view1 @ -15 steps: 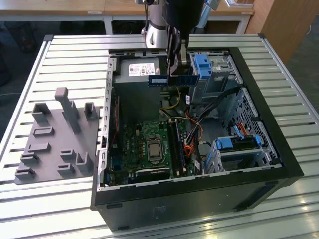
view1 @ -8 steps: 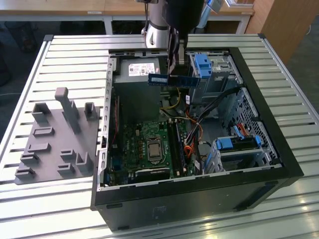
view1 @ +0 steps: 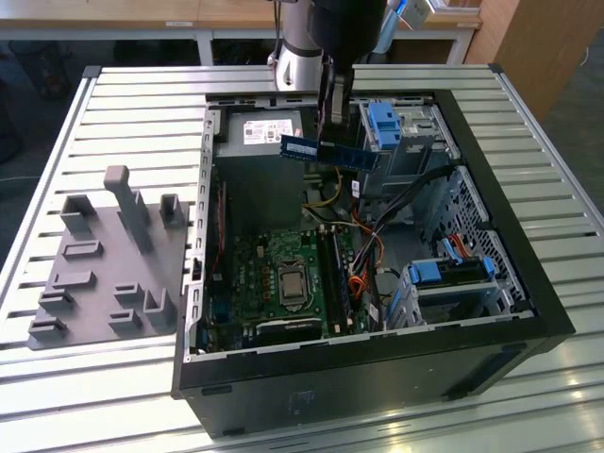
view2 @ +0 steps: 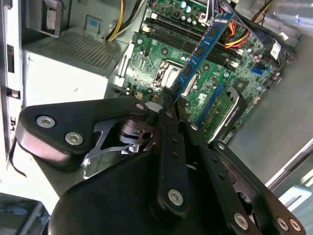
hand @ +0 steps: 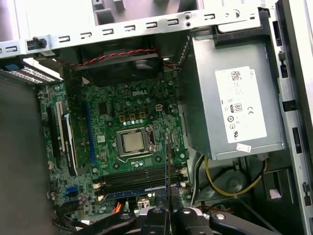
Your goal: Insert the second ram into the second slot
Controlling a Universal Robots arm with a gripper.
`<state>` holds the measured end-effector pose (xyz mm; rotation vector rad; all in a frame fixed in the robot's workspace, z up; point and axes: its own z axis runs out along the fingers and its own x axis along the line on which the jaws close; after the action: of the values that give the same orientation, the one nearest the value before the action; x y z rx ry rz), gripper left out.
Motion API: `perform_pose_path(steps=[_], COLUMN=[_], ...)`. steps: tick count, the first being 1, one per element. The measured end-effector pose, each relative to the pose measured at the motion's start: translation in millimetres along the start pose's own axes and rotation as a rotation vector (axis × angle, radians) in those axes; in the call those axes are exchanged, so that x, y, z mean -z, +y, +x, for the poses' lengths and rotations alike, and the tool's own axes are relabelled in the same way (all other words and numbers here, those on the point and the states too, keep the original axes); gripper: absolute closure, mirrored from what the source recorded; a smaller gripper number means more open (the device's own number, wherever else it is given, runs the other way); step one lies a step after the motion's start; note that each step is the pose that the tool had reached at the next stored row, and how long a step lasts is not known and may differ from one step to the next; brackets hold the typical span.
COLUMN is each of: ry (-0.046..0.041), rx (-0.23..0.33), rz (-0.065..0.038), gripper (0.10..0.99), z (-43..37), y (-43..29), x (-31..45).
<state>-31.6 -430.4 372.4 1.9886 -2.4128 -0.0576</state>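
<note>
Exterior view: the robot arm's black gripper (view1: 331, 132) hangs over the open black metal computer case (view1: 377, 377), which lies on its side on a table of silver aluminium slats (view1: 132, 104). Its jaws are pressed together on the second ram (view1: 359, 157), a thin, long, dark blue circuit-board stick, gripped about midway along its length. The stick lies nearly level, with its end toward the exterior view's right dipping a little. It sits up near the case's rim, between the grey metal power supply box (view1: 255, 142) and a bright blue plastic drive-bay clip (view1: 382, 123). It is well above the green motherboard (view1: 269, 274) and is not yet seated in any slot. On the exterior view's left, apart from the case, a grey moulded fixture plate with upright pegs (view1: 104, 264) rests on the slats.

In the second wrist view the black fingers (view2: 168, 142) meet on the stick (view2: 201, 46), which reaches out from their tips over the motherboard (view2: 161, 54) with dark chips along its face.

In the first wrist view the stick shows edge-on as a thin dark line (hand: 167, 161) running out from the gripper (hand: 167, 211). It crosses over the row of long black memory slots (hand: 137, 178) beside the square silver processor socket (hand: 134, 142). A blue strip (hand: 127, 193) runs along the slot nearest the gripper; I cannot tell whether it is a seated stick.
</note>
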Motion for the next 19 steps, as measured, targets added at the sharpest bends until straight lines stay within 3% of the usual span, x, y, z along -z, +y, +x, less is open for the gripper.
perform_pose_path(steps=[19], ry=[-0.0042], rx=[-0.177], rz=[0.003], gripper=[0.949], z=[0.0], y=[0.0], x=[-0.5])
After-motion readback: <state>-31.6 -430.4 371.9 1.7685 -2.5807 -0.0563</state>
